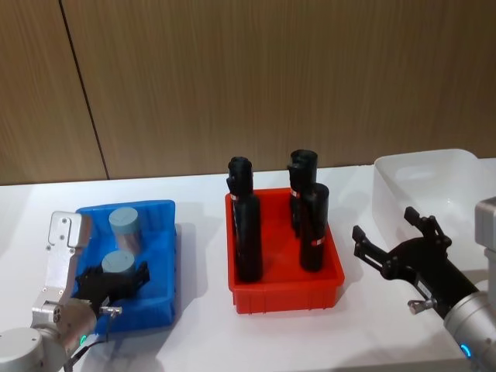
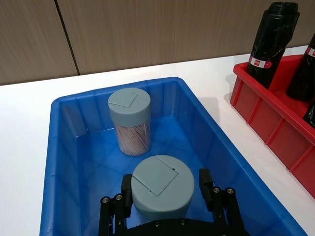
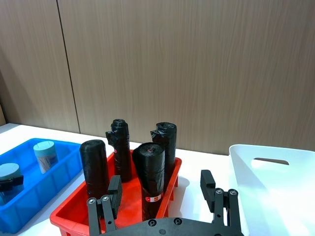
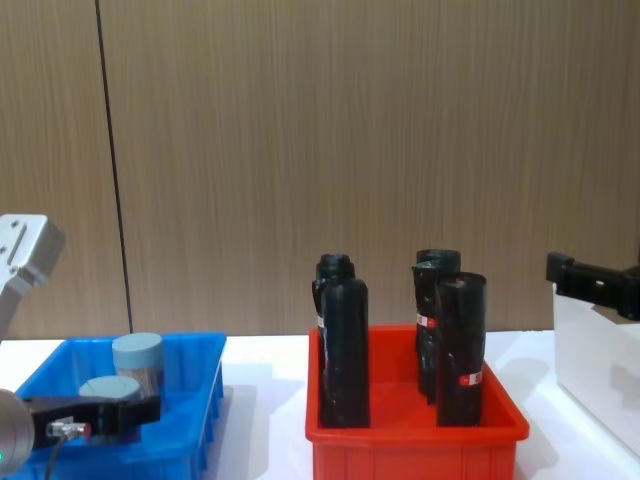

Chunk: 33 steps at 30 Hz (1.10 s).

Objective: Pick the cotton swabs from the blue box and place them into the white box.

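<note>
**Head view.** The left gripper (image 1: 116, 280) is down inside the blue box (image 1: 164, 213), with its jaws either side of the near jar of cotton swabs (image 1: 118, 263). The far jar (image 1: 124, 225) stands upright just behind it, not touching. The right gripper (image 1: 397, 249) hovers spread wide and empty, just beside the white box (image 1: 465, 167). The red bin (image 1: 329, 280) of black bottles (image 1: 248, 232) sits between the two boxes.

**Left wrist view.** The fingers (image 2: 127, 195) straddle the near jar below its lid. One pad looks to be touching and the other shows a sliver of gap, so I judge it not yet clamped. The step in hand is closing on the jar. To do it well:
- centre the jar between the pads;
- squeeze the body evenly so it does not tip;
- lift straight up past the rim before moving sideways.

**Right wrist view.** The jaws are wide with nothing between them. The white box lies open just beside them, and the part of its inside that shows is bare.

**Chest view.** The bottles stand taller than either box and are the main obstacle on the way across, so the jar should be carried high over them. The far jar is near enough to be knocked if the gripper swings toward the back wall.
</note>
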{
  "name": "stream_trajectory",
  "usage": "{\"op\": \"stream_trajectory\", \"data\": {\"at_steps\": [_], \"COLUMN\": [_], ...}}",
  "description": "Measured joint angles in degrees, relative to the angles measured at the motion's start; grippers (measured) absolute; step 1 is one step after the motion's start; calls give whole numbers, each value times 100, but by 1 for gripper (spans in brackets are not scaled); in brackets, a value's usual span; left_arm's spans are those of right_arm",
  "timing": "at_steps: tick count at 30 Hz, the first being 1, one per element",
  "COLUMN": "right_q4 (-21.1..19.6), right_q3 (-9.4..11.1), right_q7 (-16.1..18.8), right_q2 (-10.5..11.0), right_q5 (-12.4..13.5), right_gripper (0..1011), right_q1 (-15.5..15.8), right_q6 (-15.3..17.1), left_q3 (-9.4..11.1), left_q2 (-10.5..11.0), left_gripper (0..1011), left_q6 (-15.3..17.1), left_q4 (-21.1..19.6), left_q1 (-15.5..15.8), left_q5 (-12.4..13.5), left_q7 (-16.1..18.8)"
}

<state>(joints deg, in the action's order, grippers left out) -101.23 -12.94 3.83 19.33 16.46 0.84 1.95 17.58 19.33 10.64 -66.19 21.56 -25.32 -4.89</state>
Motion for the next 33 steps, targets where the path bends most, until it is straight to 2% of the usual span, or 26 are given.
{"op": "stream_trajectory", "data": {"at_steps": [6, 8, 17, 23, 33], "right_q4": [0, 0, 0, 0, 0], "right_q3": [0, 0, 0, 0, 0], "right_q7": [0, 0, 0, 0, 0], "right_q2": [0, 0, 0, 0, 0], "right_q5": [0, 0, 0, 0, 0], "right_gripper": [1002, 1002, 1002, 1002, 1002], "right_q1": [0, 0, 0, 0, 0], "right_q6": [0, 0, 0, 0, 0], "left_q3": [-1, -3, -17, -40, -59], "left_q2": [7, 19, 80, 137, 164], "left_gripper": [682, 665, 666, 665, 665], "left_q6": [-87, -117, -181, -183, -141], "left_q4": [20, -14, -317, -692, -1103], "left_q1": [0, -12, -83, -140, -143], "left_q5": [124, 196, 455, 605, 613], "left_q7": [-38, -39, -29, -15, -312]}}
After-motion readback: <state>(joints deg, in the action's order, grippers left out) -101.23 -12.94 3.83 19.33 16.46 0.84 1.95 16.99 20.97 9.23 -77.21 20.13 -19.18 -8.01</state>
